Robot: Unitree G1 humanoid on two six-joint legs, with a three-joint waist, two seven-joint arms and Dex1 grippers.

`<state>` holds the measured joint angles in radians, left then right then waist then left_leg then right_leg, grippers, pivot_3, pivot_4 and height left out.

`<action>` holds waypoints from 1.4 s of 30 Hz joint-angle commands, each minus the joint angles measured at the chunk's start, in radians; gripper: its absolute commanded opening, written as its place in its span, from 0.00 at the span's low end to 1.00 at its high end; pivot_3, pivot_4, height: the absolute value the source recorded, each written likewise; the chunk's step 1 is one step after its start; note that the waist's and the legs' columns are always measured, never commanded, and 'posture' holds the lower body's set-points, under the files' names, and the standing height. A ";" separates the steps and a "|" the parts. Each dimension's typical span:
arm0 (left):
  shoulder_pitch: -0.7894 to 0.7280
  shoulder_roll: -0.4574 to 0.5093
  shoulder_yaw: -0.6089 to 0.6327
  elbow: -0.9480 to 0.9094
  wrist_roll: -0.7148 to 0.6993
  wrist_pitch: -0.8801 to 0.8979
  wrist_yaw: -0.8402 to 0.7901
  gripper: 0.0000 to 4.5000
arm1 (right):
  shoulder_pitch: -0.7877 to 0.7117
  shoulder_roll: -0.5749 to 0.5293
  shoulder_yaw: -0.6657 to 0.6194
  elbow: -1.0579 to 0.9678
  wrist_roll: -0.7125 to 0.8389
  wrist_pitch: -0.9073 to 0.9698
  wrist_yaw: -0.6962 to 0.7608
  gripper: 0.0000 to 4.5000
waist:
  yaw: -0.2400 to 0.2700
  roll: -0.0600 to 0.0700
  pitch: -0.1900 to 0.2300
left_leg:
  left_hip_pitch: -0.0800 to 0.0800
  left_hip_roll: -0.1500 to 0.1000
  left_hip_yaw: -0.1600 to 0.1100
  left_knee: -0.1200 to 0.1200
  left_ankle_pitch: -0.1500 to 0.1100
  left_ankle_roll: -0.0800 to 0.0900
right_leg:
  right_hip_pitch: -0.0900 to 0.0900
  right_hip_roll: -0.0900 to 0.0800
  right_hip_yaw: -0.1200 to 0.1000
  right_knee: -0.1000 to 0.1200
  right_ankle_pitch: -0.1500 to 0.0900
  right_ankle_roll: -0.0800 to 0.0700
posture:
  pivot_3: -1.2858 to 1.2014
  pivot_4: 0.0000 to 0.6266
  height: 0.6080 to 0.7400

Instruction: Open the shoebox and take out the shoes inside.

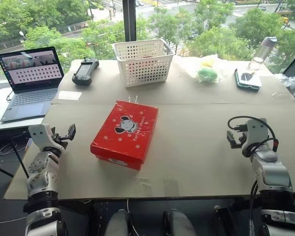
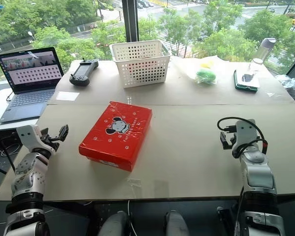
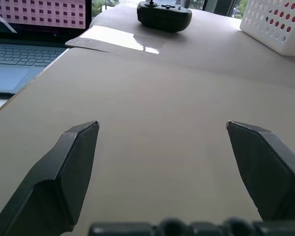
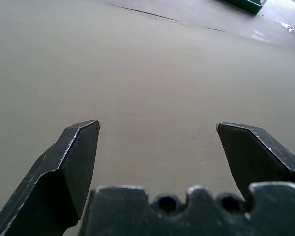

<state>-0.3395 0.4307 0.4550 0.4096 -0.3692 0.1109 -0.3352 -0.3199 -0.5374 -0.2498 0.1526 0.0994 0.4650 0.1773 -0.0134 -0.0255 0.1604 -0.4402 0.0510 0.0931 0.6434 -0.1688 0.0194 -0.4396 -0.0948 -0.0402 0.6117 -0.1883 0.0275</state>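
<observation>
Box: the shoebox (image 1: 125,133) lies shut mid-table, between your arms.
Claws: left gripper (image 3: 162,147) and right gripper (image 4: 157,147) both spread wide, empty.
Approach: reach for the lid's free edge; lift gently.

bright daylight from the windows (image 1: 196,19); glare on the table (image 3: 123,39).
</observation>
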 commanded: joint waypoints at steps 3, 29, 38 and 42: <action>-0.044 0.131 -0.108 0.039 0.009 -0.023 -0.321 0.99 | 0.035 -0.075 0.006 -0.199 0.111 0.061 0.203 1.00 | 0.001 0.000 0.000 | 0.000 0.000 0.000 0.000 0.000 0.000 | 0.000 0.000 0.000 0.000 0.000 0.000 | 0.52 0.24 0.95; -0.247 0.441 -0.478 0.234 0.177 -0.201 -1.176 0.00 | -0.193 -0.198 0.504 -0.220 0.107 -0.020 0.902 0.01 | 0.014 0.000 0.000 | -0.006 0.001 0.001 0.002 0.000 0.000 | -0.009 0.001 -0.001 0.005 -0.002 -0.005 | 0.52 0.24 0.95; -0.312 0.303 -0.556 0.242 0.273 -0.270 -1.082 0.00 | -0.330 0.002 0.602 -0.130 0.018 -0.020 0.827 0.01 | 0.021 0.000 0.000 | -0.008 0.003 0.001 0.011 0.001 -0.001 | -0.014 0.002 -0.001 0.019 -0.005 -0.007 | 0.52 0.24 0.95; -0.354 0.213 -0.590 0.185 0.272 -0.258 -1.069 0.00 | -0.360 0.022 0.577 -0.120 0.025 -0.009 0.819 0.01 | 0.026 0.000 0.000 | -0.014 0.002 0.001 0.018 0.002 -0.001 | -0.016 0.001 -0.001 0.020 -0.005 -0.010 | 0.52 0.24 0.95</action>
<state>-0.6515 0.6866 -0.1140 0.6647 -0.0824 -0.1329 -1.4119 -0.6497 -0.5228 0.3593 0.0561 0.1102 0.4609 0.9975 0.0125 -0.0256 0.1609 -0.4555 0.0524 0.0939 0.6619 -0.1669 0.0194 -0.4558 -0.0945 -0.0407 0.6310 -0.1928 0.0187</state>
